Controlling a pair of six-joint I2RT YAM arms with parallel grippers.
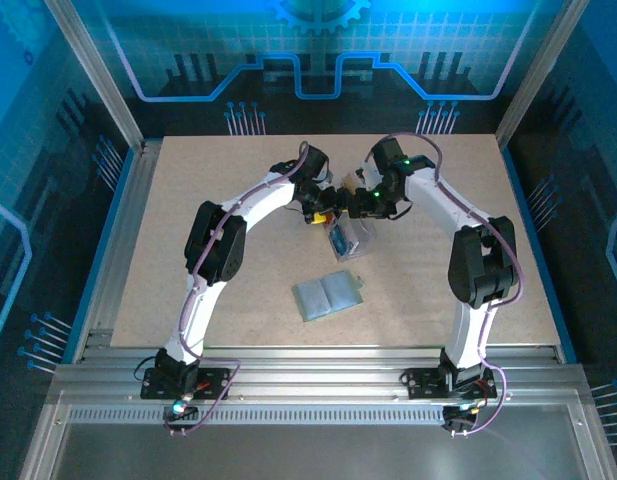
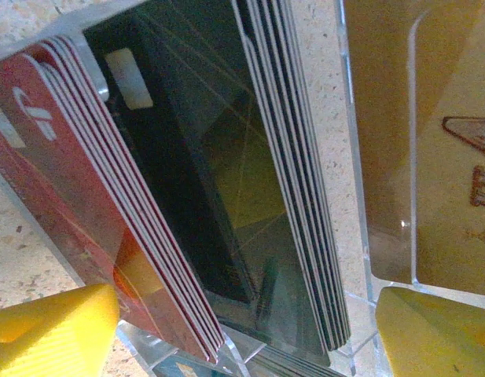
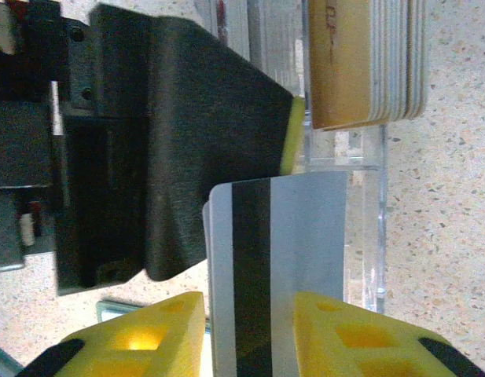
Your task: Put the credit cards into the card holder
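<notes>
grey card [image 3: 277, 259] with its black stripe sits between my right gripper's part-open fingers, by the clear tray [image 3: 364, 157]; my left gripper [image 2: 246, 330] hangs wide open over the red stack [image 2: 93, 204]. i'd close on it, lift straight up, then carry it to the card holder [image 1: 328, 297], lying open nearer my bases.

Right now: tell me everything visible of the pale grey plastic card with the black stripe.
The pale grey plastic card is thin, flat and rectangular with a rounded corner; a black stripe runs lengthwise down the face turned to the camera. It stands between the yellow fingertips of the right gripper, which is still part open around it, its far end free in front of the clear plastic tray. One side passes behind a fingertip.
</notes>
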